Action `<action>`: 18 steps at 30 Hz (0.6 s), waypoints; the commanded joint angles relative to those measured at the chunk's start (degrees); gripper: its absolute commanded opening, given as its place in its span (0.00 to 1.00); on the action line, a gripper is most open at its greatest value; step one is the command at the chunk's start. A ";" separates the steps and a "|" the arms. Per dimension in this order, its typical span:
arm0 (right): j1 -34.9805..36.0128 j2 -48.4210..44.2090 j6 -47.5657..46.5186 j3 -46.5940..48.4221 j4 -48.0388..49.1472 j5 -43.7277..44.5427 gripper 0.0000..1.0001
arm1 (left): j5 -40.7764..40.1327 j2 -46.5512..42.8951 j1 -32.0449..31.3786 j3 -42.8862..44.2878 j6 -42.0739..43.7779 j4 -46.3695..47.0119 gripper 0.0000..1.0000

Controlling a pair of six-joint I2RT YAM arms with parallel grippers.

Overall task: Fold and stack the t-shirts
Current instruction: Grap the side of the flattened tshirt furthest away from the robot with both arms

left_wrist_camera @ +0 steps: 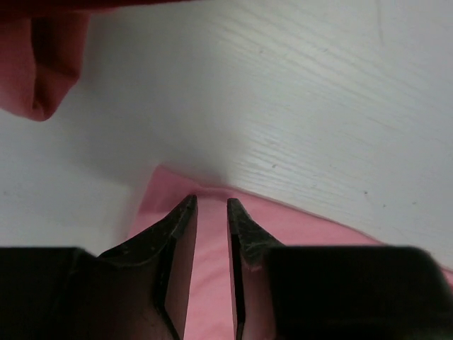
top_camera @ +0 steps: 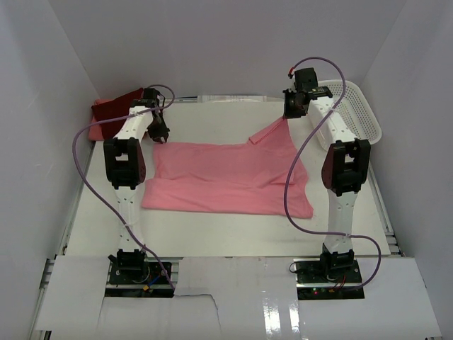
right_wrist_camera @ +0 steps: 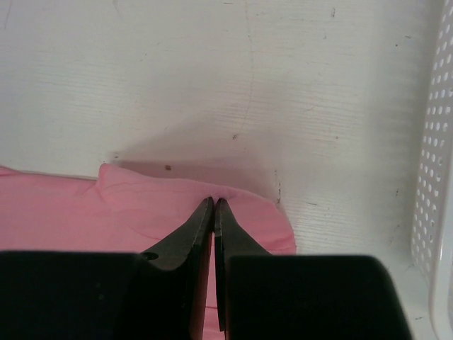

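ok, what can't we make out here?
- Red shirt: in the top view the left arm covers part of it; the left wrist view crops it.
- Basket contents: in the top view the right arm blocks part of the inside; the right wrist view shows only its wall.
- Left gripper: whether it touches the pink shirt; its own fingers hide the contact.

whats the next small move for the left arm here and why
Probably close the left gripper on the far-left corner of the pink t-shirt. Its jaws stand apart over that corner, while the right gripper is shut on the far-right part, holding it raised. A fold likely needs both.
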 commanded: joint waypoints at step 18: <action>-0.04 -3.72 -0.81 -2.67 0.66 -3.25 0.08 | -8.43 -0.30 1.87 2.03 -1.12 -2.27 0.60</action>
